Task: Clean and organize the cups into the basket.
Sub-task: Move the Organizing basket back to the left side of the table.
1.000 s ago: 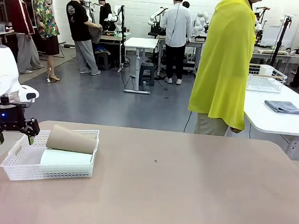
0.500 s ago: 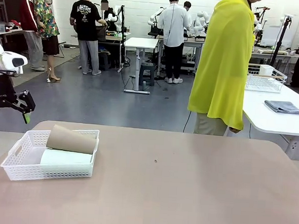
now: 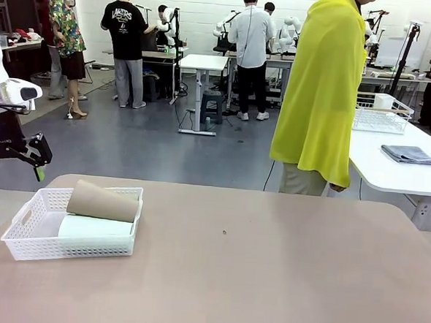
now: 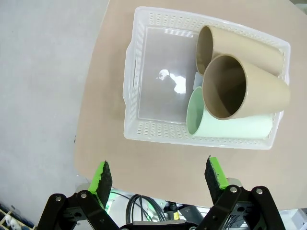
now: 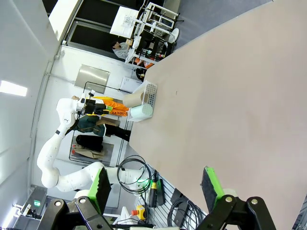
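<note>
The white lattice basket [image 3: 27, 241] sits at the table's left end. A brown cup [image 3: 103, 201] lies on its side on top of a pale mint cup [image 3: 94, 228] inside it. From above, the left wrist view shows the basket [image 4: 130, 86] holding two brown cups [image 4: 247, 93] [image 4: 240, 45] and the mint cup [image 4: 230, 128], all lying at one end. My left gripper [image 3: 13, 172] hangs open and empty above and left of the basket, off the table's edge; its own view shows it [image 4: 158, 175] wide apart. My right gripper [image 5: 156, 187] is open and empty over bare table, with the basket [image 5: 149, 93] far off.
A person in a yellow top [image 3: 319, 87] stands at the table's far right side. The tabletop [image 3: 267, 267] right of the basket is bare. A second white table [image 3: 405, 177] with a wire basket [image 3: 383, 113] and a folded cloth [image 3: 408, 153] stands behind.
My left gripper has risen and drawn back to the left from the basket's near corner, staying open. The cups and basket have not moved.
</note>
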You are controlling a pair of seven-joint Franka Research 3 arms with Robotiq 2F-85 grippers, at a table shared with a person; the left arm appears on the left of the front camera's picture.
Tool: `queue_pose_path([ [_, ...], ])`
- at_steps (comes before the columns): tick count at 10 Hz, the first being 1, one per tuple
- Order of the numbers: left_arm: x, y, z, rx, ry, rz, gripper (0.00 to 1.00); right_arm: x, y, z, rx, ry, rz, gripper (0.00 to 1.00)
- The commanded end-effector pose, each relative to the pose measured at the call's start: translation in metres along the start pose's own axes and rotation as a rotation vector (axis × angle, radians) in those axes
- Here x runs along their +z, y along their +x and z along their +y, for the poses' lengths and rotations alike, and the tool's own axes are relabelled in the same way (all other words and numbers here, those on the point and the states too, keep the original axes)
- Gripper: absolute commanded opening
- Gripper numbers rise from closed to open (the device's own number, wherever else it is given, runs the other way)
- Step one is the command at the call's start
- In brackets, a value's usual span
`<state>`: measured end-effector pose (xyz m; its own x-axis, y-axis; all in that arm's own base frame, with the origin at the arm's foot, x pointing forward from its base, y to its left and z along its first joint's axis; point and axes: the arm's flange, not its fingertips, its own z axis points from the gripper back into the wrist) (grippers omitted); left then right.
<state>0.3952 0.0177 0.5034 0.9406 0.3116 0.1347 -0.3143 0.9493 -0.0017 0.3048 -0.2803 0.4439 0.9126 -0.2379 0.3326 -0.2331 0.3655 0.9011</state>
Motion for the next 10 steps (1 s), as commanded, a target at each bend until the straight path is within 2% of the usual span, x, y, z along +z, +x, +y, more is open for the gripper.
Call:
queue_pose_path([
  [1,0.000,0.003,0.003,-0.012,-0.008,-0.006,1.00,0.000,0.000,0.001,0.006,-0.012,-0.010,1.00],
  [3,0.000,0.000,0.000,0.000,0.000,0.000,1.00,0.000,0.000,0.001,0.006,-0.012,-0.010,1.00],
  [4,0.023,0.003,0.033,-0.012,-0.256,0.173,1.00,0.000,0.000,0.001,0.006,-0.012,-0.010,1.00],
  [5,0.043,0.010,0.067,-0.015,-0.440,0.270,1.00,0.000,0.000,0.001,0.006,-0.012,-0.010,1.00],
  [6,0.064,0.010,0.119,-0.019,-0.668,0.340,1.00,0.000,0.000,0.001,0.006,-0.012,-0.010,1.00],
  [8,0.077,0.019,0.183,-0.086,-0.914,0.377,1.00,0.000,0.000,0.001,0.006,-0.012,-0.010,1.00],
  [10,0.043,0.018,0.238,-0.080,-1.116,0.256,1.00,0.000,0.000,0.001,0.006,-0.012,-0.010,1.00],
])
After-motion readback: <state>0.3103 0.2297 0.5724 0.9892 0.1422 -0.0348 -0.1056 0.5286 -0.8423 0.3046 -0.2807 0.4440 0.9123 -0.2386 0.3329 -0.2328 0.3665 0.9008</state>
